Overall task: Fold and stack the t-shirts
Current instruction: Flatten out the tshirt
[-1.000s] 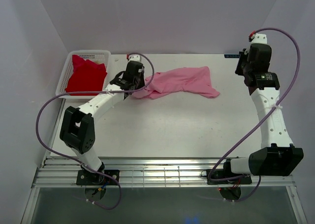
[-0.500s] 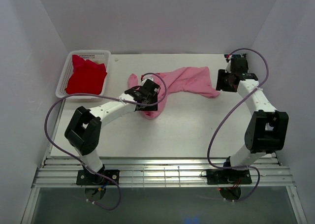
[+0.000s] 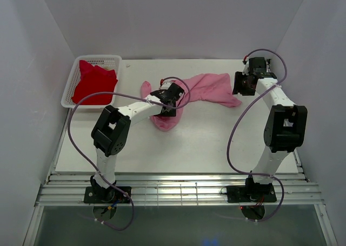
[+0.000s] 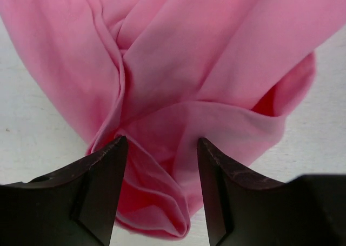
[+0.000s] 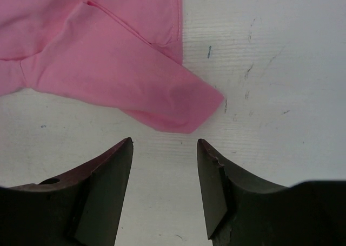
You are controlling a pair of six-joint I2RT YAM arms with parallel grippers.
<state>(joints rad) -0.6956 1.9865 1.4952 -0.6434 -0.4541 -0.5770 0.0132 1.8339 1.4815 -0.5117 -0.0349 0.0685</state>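
- Two tees show from the top camera. The pink tee [image 3: 208,88] lies crumpled across the upper middle of the table [image 3: 216,143]. The red tee [image 3: 94,84] sits bunched in the basket [image 3: 97,57] at the upper left.
- From its right end, the pink tee runs leftward in a loose band. It then bulges down toward the centre of the frame in a rounded fold, and a small lobe sticks out at its far left.
- My left gripper [image 3: 168,106] is low over that rounded fold. In the left wrist view [image 4: 160,148] its fingers are spread, with twisted pink cloth heaped between and just past the tips. I see no pad pressing the cloth.
- My right gripper [image 3: 241,86] sits at the upper right, just beside the tee's right end. In its own wrist view [image 5: 163,148] the fingers are spread over bare table. A rounded pink corner lies just beyond the tips, apart from them.
- Both tees are unfolded and well apart, so nothing is stacked.
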